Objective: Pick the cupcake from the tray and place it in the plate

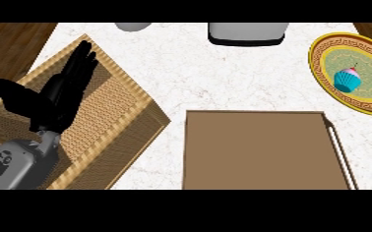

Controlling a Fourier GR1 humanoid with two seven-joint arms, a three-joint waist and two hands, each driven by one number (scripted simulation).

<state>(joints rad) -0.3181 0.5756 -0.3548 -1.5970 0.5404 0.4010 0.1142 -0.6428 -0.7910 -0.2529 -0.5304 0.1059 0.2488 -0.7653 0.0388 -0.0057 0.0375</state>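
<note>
Far left first: left hand (pixel 69 86), black, fingers stretched out straight and open, holding nothing, hovering over a woven wicker basket (pixel 138 128) that sits tilted diamond-wise on the surface (pixel 196 69). Grey forearm coming in from the lower left corner beneath it. Dark wood showing at the upper left corner, beyond the pale marbled top.

Moving to the middle: flat brown tray (pixel 258 150), rectangular, low rim all round, lying just right of the basket's corner and running down to the lower edge. Up along the far edge, a small grey rounded object (pixel 133 26), cut off by the frame, and beside it a larger pale grey block with a black base (pixel 247 33), also cut off.

Over to the right: round plate (pixel 341 73), gold patterned rim, greenish centre, partly off the right edge, well apart from the tray. On it, near the middle, the cupcake (pixel 348 79), teal wrapper, pink top, upright.

Right hand out of view.
</note>
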